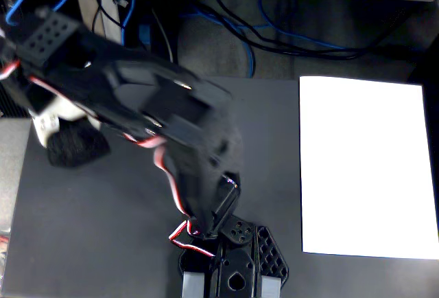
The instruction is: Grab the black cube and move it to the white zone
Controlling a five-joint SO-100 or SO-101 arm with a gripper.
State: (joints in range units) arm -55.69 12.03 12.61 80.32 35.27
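The black cube (75,145) is seen in the fixed view at the left side of the dark grey table (103,229), partly covered from above by the arm (158,112), which is motion-blurred. The gripper (48,125) is located directly over the cube's upper-left edge; only a white part of it is shown beside red/white wires (168,174). Whether it's clamped on the cube or released can't be told, as the fingertips are hidden by the arm & blur. The white zone (367,167) is laid flat far right of the cube, w/ the arm's base (233,264) between them, lower in the pic. Blue cables (274,37) are seen beyond the table, up & right of the cube.
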